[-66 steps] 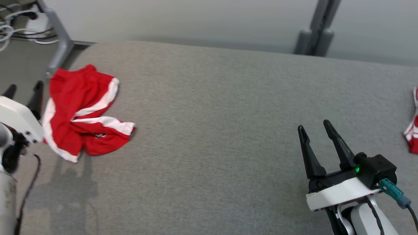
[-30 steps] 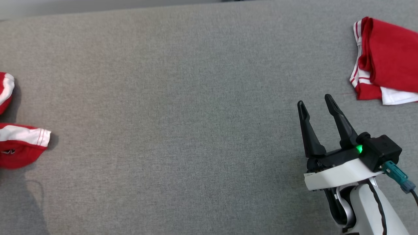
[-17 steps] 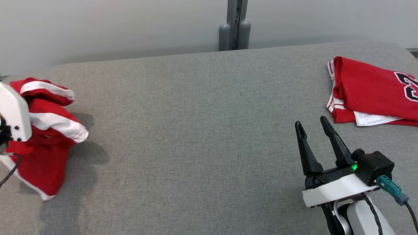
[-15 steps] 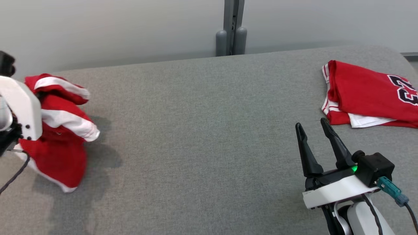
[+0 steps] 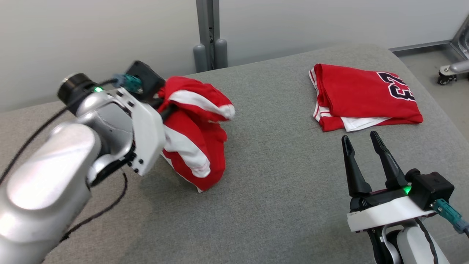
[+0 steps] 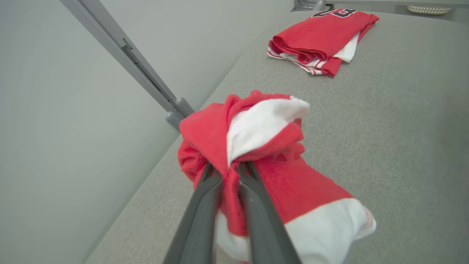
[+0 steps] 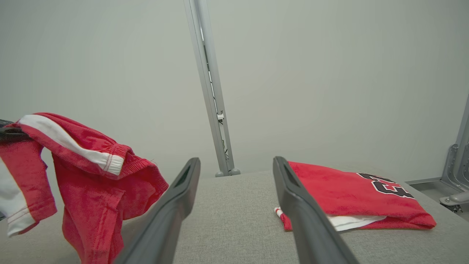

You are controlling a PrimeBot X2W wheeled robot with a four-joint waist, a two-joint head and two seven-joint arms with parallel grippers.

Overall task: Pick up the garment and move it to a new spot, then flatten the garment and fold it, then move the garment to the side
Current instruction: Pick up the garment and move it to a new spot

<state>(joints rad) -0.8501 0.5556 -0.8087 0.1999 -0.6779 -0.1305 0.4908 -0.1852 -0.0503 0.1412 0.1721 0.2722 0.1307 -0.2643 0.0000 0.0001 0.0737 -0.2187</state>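
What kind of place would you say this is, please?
Probably a robotics lab or test bay, not a home: a broad grey fabric-covered table stands before a bare pale wall with a metal post, a wheeled metal frame sits on the floor beside it, and a folded red jersey lies on top.

You face a plain pale grey wall. A grey metal upright post stands behind your grey fabric-covered table.

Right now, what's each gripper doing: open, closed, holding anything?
Left gripper: closed on the crumpled red garment.
Right gripper: open, holding nothing.
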